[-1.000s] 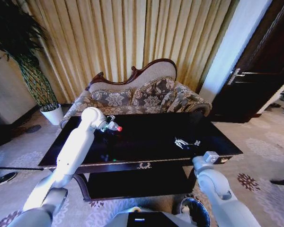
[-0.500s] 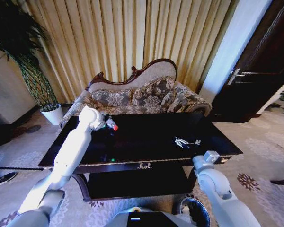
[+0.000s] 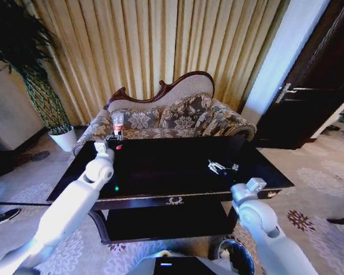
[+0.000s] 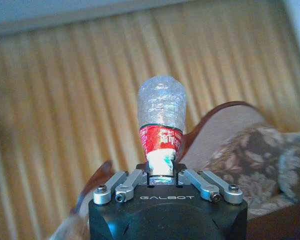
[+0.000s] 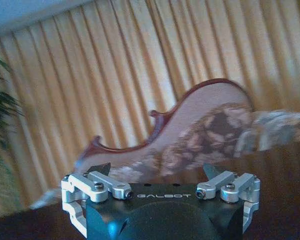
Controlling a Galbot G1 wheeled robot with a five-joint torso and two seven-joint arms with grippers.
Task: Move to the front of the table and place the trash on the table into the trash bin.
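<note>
Left gripper (image 3: 116,137): mine, raised above the far left part of the dark glossy wooden tabletop (image 3: 166,166), pinching the small clear plastic bottle with red label (image 3: 118,122). In the left wrist view my left gripper (image 4: 163,176) has its fingers closed against the bottle's narrow end, and the bottle (image 4: 161,122) stands straight out from it, crinkled clear base outermost, red label band just beyond the fingers.

Right gripper (image 5: 160,172): mine, fingers spread wide with nothing between them, held above the right part of the tabletop. In the head view the wrist of that arm (image 3: 249,192) is visible, at the gold-trimmed front rim.


Small round dark grey trash bin with black liner (image 3: 236,255): on the patterned carpet, below and nearer to me than my right gripper, beside the table's near right leg.

Carved floral sofa (image 3: 172,114): behind the tabletop, beyond both grippers, against the gold pleated curtains (image 3: 160,46).
</note>
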